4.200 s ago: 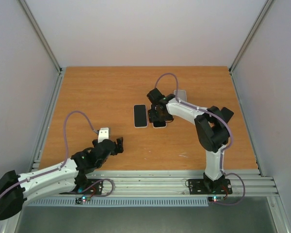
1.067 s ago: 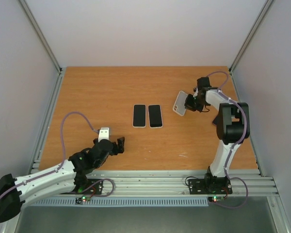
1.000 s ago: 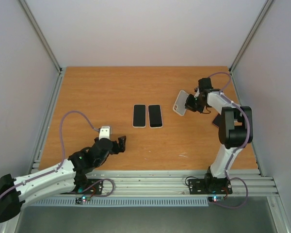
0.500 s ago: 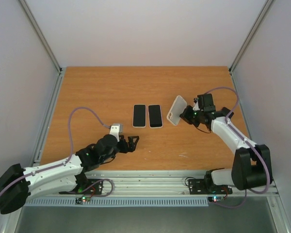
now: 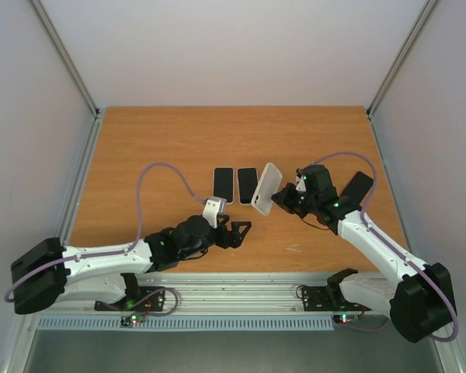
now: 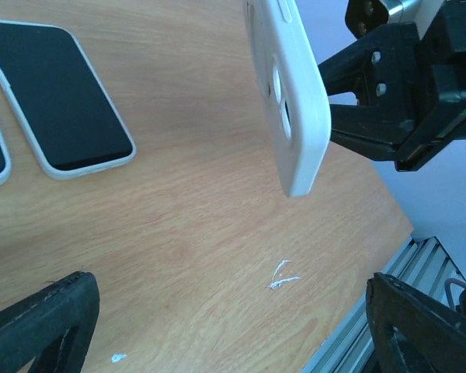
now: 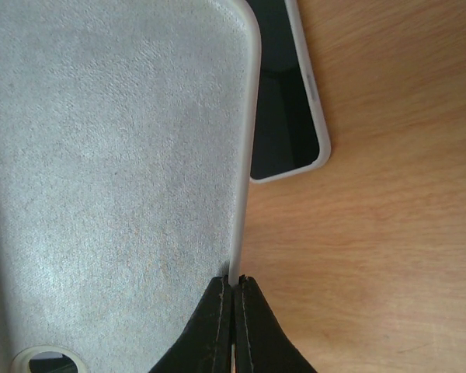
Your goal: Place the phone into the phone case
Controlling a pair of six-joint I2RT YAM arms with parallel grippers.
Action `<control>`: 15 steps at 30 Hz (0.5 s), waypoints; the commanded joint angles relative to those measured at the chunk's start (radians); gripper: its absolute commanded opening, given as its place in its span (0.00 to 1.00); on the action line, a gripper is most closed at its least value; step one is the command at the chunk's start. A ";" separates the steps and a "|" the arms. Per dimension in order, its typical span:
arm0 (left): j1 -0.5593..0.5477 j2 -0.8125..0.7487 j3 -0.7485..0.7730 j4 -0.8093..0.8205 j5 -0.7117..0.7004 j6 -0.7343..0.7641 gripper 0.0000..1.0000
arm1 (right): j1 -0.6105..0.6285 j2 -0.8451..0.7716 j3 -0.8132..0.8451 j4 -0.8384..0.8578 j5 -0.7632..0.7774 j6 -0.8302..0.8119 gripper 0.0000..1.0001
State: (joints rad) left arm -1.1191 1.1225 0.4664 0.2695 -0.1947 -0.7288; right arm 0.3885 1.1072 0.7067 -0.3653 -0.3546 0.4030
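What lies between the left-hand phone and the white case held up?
A second phone, flat on the table between left phone and phone case; top external view shows it.

A white-rimmed phone (image 5: 248,185) lies flat, screen up, at frame centre, with a 2nd phone (image 5: 224,185) just left of it. The white phone case (image 5: 266,188) hangs tilted on edge just right of them.

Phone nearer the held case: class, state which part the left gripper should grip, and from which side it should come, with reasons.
Probably its two long edges, about mid-length, coming straight down. The phone lies flat, screen up, on the table, so only its thin sides offer purchase. The gap beside the other phone is narrow, so place carefully; the left gripper is open.
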 commanded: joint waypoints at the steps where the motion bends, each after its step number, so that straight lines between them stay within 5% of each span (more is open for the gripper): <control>1: -0.009 0.064 0.035 0.161 -0.023 0.029 0.92 | 0.041 -0.059 -0.027 0.022 0.034 0.044 0.01; 15: -0.013 0.205 0.112 0.259 -0.033 0.058 0.68 | 0.125 -0.063 -0.047 0.039 0.057 0.053 0.01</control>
State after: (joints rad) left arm -1.1263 1.2976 0.5438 0.4297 -0.1875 -0.6968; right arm 0.4885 1.0424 0.6655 -0.3653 -0.3099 0.4416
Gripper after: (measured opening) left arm 0.723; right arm 0.019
